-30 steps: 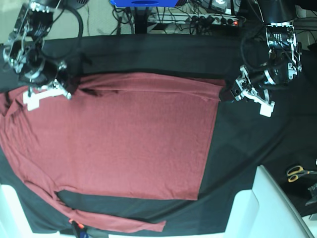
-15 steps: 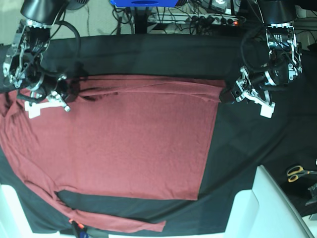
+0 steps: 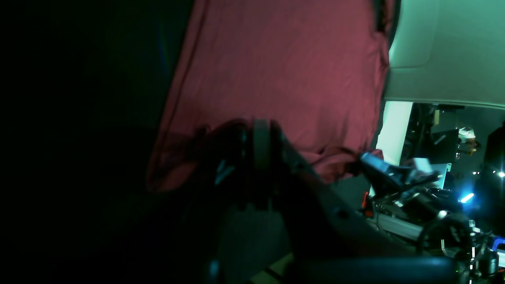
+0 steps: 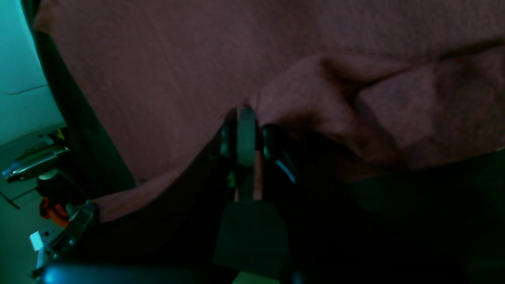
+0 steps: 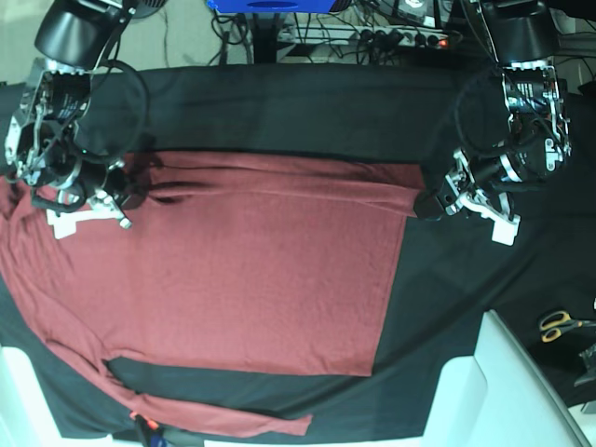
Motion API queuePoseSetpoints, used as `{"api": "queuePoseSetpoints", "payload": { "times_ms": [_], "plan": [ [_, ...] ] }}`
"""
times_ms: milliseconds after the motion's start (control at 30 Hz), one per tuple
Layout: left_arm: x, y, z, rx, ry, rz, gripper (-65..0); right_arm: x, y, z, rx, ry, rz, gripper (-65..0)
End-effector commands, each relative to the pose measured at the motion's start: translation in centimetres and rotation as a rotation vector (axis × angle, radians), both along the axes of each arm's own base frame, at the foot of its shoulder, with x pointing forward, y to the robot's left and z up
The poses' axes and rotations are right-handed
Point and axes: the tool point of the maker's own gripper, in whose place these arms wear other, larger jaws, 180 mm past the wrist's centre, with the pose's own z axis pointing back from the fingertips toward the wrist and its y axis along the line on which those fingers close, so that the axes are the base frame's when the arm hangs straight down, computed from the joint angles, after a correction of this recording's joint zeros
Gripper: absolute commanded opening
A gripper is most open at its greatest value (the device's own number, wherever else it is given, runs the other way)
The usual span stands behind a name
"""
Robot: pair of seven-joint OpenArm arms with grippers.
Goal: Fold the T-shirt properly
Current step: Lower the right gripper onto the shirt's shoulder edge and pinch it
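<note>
T-shirt (image 5: 233, 270) spread flat on black-draped counter (image 5: 298, 102), one long sleeve trailing along the near edge. Right gripper (image 5: 130, 197) at far top corner, fingers (image 4: 245, 130) together, clamped on bunched fabric. Left gripper (image 5: 426, 205) at opposite far corner, fingers pinched on the hem. Scissors (image 5: 559, 324) lie well apart.
</note>
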Motion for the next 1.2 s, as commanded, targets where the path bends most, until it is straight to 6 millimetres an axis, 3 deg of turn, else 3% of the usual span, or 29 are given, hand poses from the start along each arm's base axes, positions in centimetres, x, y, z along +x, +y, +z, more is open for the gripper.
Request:
{"api": "queuePoseSetpoints", "payload": {
  "times_ms": [0,200,1167],
  "plan": [
    [0.8,0.4,1.1,0.0,-0.038,0.005,-65.0,1.2,-0.6,0.8,-0.016,-0.044,-0.013,-64.5],
    [0.8,0.4,1.2,0.0,-0.039,0.005,-65.0,1.1,-0.8,-0.1,-0.022,-0.039,-0.037,-64.5],
    [0.5,0.3,1.0,-0.004,-0.021,-0.014,-65.0,4.6,-1.5,2.0,-0.046,-0.137,-0.07,-64.1]
  ]
}}
